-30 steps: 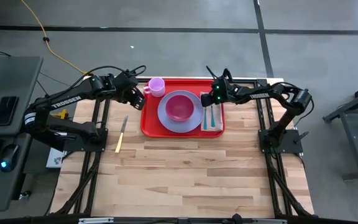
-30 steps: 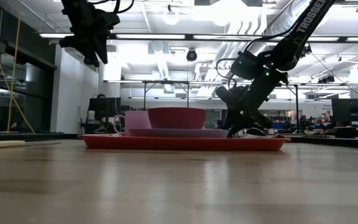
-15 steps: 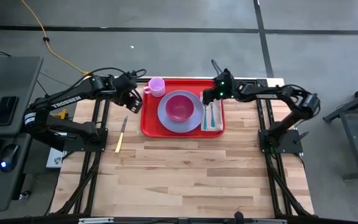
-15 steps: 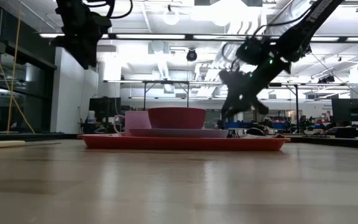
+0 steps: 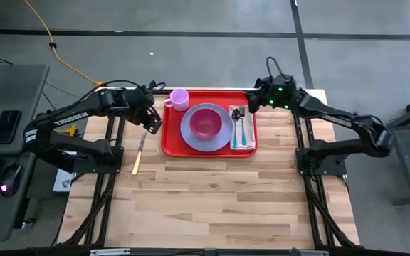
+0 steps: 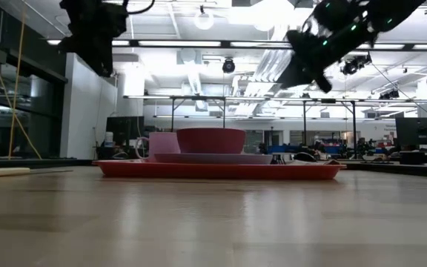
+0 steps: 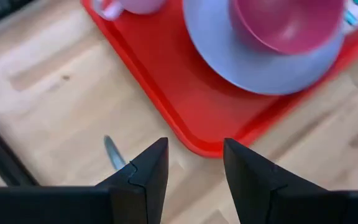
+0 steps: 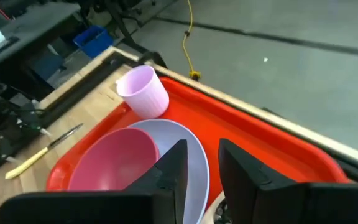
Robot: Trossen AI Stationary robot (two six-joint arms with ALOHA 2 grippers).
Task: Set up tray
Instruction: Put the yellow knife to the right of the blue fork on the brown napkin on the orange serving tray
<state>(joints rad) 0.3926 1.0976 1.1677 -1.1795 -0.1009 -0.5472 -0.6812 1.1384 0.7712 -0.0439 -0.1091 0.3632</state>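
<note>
Sitting at the bench's [image 5: 212,192] far edge, the red tray [image 5: 173,142] carries plate [image 5: 191,135], bowl [image 5: 205,121], cup [image 5: 179,98], napkin w/ 2 utensils [image 5: 242,131], while left gripper [image 5: 151,122] hovers part open & empty by its left rim, right gripper [image 5: 256,99] raised over far-right corner, fingers slightly apart, empty.

Low view: tray [image 6: 221,170] contents on the right side indistinct; cutlery too small to tell. Left wrist view: knife [image 7: 114,154] mostly hidden behind fingers [image 7: 143,174]; plate [image 7: 260,56] and bowl [image 7: 288,22] cut off by edge.
</note>
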